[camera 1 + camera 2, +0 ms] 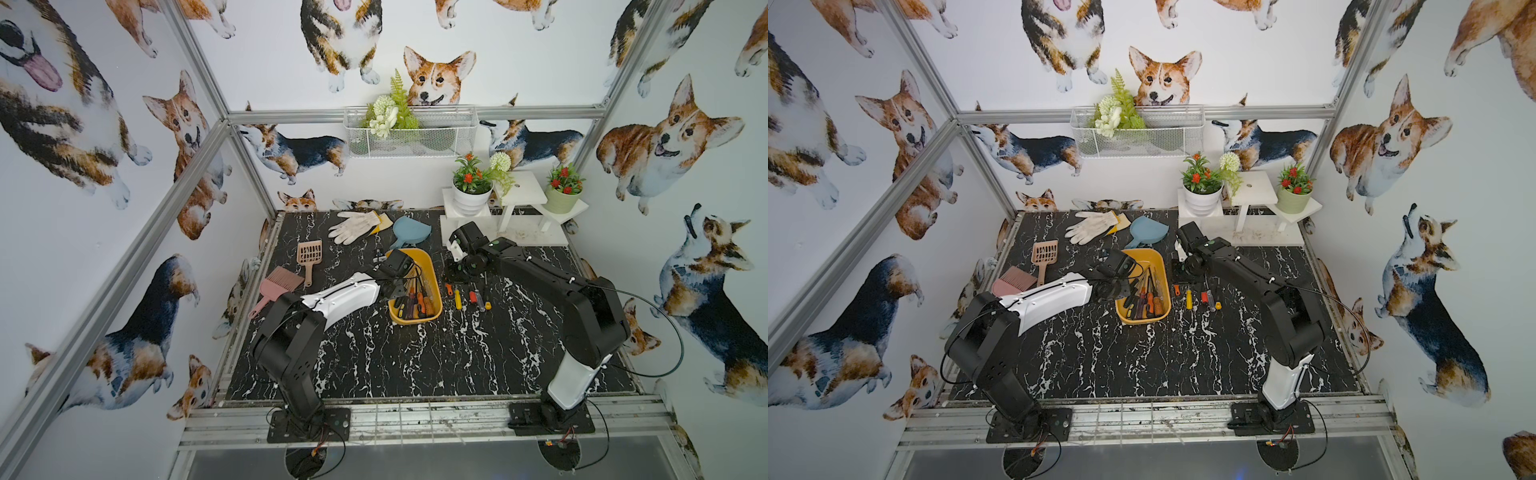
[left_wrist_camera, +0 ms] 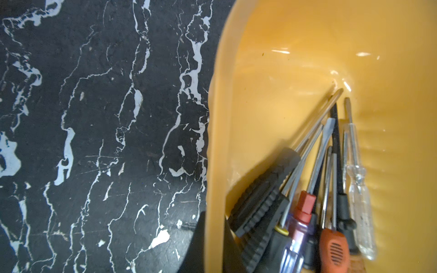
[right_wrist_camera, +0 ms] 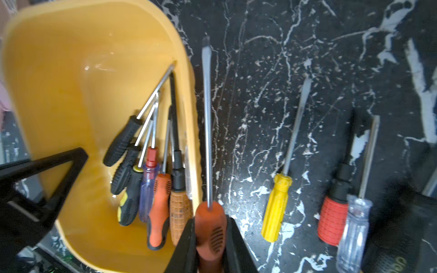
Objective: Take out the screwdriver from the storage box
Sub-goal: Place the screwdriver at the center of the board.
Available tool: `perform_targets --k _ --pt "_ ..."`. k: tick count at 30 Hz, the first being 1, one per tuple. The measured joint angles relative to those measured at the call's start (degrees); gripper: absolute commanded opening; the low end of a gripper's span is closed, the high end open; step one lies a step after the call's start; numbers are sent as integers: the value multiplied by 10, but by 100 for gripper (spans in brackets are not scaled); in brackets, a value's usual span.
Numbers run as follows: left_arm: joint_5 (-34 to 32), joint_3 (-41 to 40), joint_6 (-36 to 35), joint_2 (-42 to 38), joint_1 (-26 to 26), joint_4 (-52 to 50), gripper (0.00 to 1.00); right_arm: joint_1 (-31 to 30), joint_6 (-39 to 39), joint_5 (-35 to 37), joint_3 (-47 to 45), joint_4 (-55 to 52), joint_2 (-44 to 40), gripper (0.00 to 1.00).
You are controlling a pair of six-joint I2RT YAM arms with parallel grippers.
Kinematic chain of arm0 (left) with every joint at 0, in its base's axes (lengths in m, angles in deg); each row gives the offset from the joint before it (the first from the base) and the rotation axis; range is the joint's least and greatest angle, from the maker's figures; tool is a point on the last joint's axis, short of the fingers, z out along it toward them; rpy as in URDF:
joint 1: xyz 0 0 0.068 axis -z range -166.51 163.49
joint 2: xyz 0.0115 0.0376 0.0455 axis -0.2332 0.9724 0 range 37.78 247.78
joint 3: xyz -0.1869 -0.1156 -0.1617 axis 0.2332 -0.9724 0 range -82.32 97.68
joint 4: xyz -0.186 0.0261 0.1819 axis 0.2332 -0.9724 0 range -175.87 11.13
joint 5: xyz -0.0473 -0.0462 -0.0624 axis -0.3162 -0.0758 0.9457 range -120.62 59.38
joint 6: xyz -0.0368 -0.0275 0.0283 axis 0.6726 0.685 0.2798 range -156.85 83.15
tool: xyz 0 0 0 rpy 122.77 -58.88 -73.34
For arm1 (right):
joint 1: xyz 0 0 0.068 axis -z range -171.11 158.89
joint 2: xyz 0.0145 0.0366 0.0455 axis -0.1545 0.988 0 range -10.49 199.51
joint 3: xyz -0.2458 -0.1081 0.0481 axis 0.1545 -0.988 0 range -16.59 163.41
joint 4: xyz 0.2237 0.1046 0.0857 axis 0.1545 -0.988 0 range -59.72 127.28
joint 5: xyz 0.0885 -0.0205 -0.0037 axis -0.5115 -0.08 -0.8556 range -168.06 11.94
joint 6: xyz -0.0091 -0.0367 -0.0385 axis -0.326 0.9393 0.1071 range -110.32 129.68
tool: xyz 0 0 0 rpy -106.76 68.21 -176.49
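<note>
Holding the orange screwdriver [image 3: 209, 212] in the right gripper [image 3: 210, 228], jaws narrow, just outside the storage box [image 3: 59, 71] rim. Pinching that rim tight in the left gripper [image 2: 212, 250]. Bare table [image 3: 250, 99] beside, up to the yellow screwdriver [image 3: 276, 208].

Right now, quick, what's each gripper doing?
Left gripper: closed on the rim of the storage box.
Right gripper: closed on the orange-handled screwdriver.

Count: one storage box [image 3: 59, 71]; twelve screwdrivers [image 3: 158, 210], seven boxed, four on counter [image 3: 260, 71], one in right pincer [image 3: 210, 227]
</note>
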State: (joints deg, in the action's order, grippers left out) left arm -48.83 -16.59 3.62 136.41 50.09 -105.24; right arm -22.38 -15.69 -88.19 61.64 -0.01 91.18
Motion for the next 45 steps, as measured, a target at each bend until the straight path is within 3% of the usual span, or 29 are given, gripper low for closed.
perform_targets --k 6,24,31,39,45 --pt "0 0 0 0 0 0 0 16 11 54 -14 -23 20 0" --pt "-3 -1 0 -4 0 -1 0 16 17 116 -18 -26 63 0" --pt "-3 -1 0 -4 0 -2 0 16 26 125 -11 -30 76 25" --pt "-7 -1 -1 -7 0 -4 0 16 29 126 -16 -32 77 39" --pt "-7 -1 -1 -7 0 -5 0 16 30 126 -21 -31 61 43"
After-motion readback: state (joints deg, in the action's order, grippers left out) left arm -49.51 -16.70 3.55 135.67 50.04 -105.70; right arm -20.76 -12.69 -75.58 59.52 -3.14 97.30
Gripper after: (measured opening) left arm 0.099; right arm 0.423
